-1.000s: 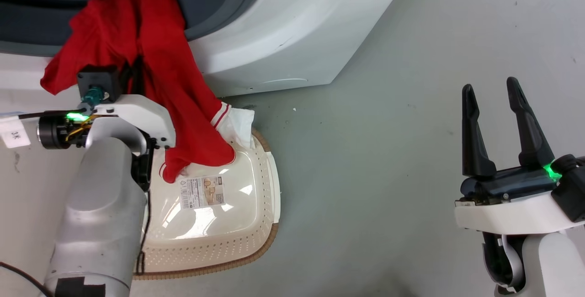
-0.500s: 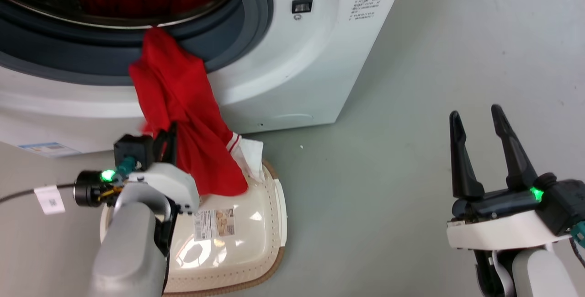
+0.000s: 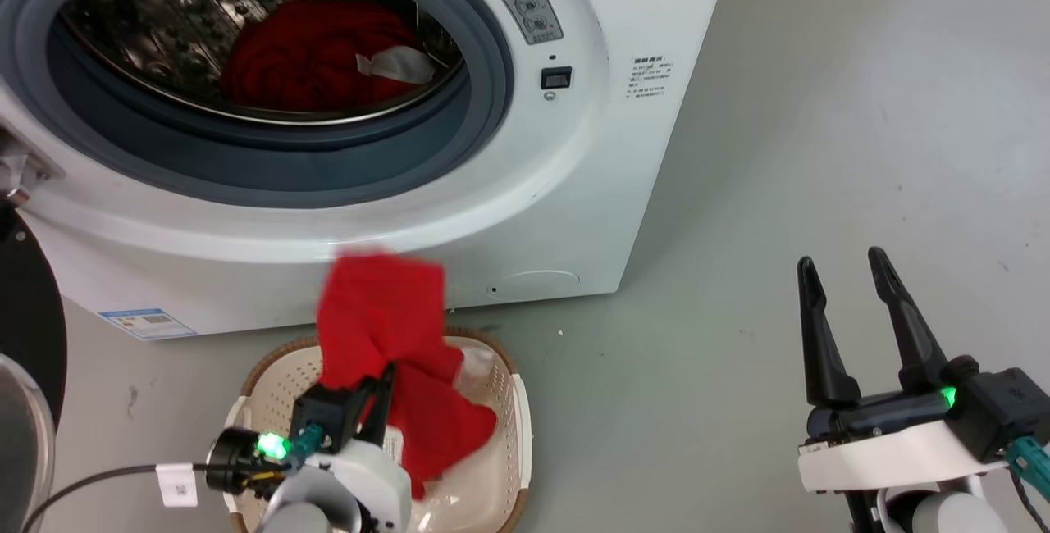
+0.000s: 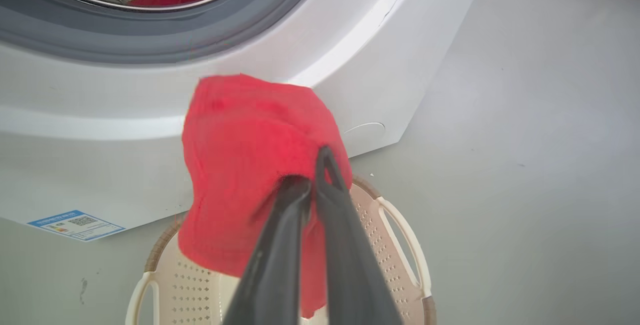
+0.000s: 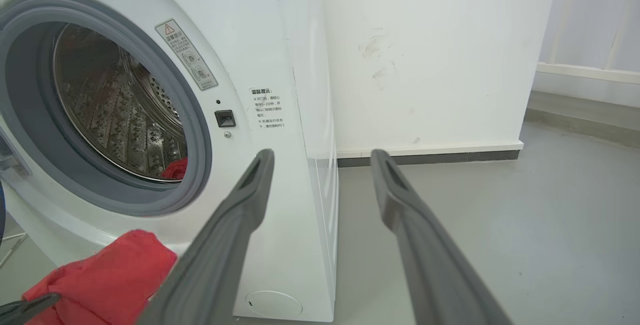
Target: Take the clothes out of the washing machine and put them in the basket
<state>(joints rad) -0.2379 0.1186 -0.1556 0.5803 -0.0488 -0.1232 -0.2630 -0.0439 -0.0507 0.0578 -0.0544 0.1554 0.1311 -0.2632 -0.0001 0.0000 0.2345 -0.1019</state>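
left gripper (image 4: 311, 172), near left: fingers pinched tight on a red garment (image 3: 381, 312). the cloth hangs from them above the basket (image 3: 277, 381), lower end draped down into it. the basket sits on the floor, just in front of the washing machine (image 3: 591, 189). machine's port stands open; red clothes (image 3: 312, 57) and a small white cloth (image 3: 394, 66) lie in the drum. right gripper (image 3: 841, 258), well off to the right over grey floor (image 3: 820, 107): fingers spread wide, empty.
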